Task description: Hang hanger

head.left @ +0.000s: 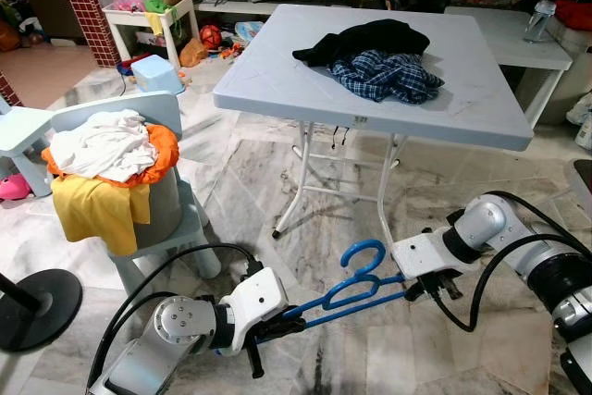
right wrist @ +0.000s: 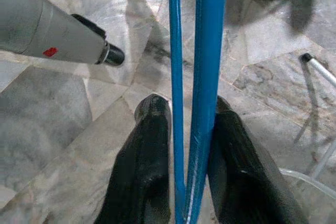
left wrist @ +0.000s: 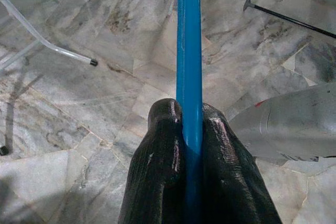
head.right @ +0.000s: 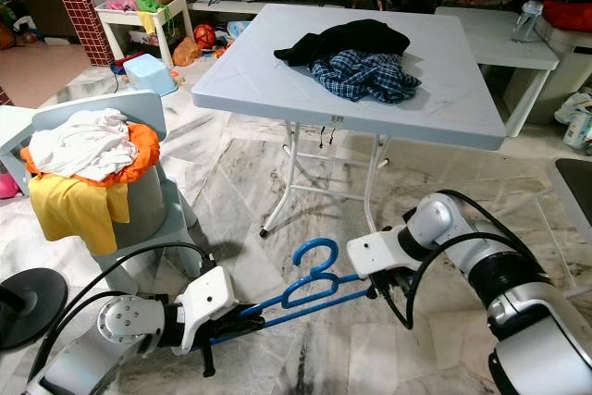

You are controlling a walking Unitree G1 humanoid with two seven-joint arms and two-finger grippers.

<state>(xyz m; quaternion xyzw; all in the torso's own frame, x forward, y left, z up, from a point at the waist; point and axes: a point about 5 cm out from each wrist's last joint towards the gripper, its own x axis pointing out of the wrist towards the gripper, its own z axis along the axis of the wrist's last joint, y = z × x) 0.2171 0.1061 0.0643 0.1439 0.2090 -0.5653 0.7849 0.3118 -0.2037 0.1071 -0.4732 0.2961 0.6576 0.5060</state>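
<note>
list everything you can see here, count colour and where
hanger: 1, blue, held over the marble floor between both grippers
folding table: 1, white, ahead
clothes: 1 pile, black and blue check, on the table
laundry basket: 1, grey, heaped with white, orange and yellow laundry, on a pale blue chair to the left
toys: several, mixed colours, far left by a white shelf
left gripper: 1, black, shut on one end of the hanger
right gripper: 1, black, around the other end
</note>
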